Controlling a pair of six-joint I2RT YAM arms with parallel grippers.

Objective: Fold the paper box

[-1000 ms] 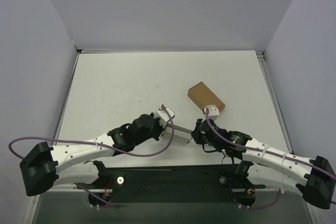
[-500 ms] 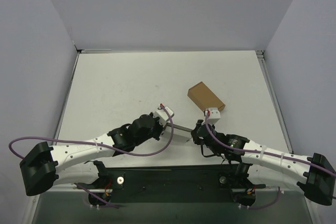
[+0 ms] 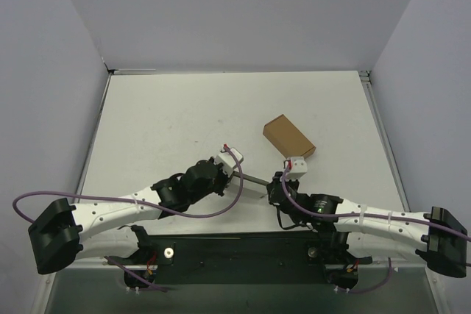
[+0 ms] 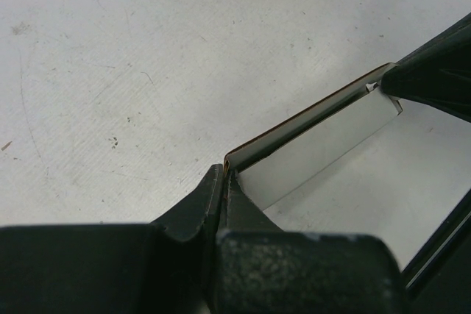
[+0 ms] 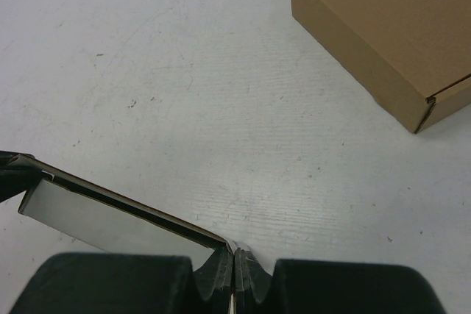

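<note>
Overhead and wrist views, fold in progress. The paper box (image 3: 255, 185) is being held between the two arms at the near centre of the table (image 3: 162, 123), just in front of their bases. The left gripper (image 4: 223, 174) is pinching the left end of the blank, with its jaws closed flat on the sheet. The right gripper (image 5: 234, 253) is pinching the right end in the same way, so the card is spanning the gap between the two tools. In both wrist views the blank is showing as a long narrow band. A brownish line is running along its upper edge and a white-grey face is slanting down below it. The pictures are not showing whether the lower edge is touching the table or hanging just above it. The brown box (image 5: 375, 27) is lying closed on the table, farther away and to the right, apart from both grippers and from the blank.

Progress, as a judgement: the task is appearing to be at an early or middle stage. One long crease is seemingly being formed or pressed along the upper edge. No walls are standing as a box shape, and no tabs are visibly tucked in. The remaining panels and the closing of the form are looking undone.
</note>
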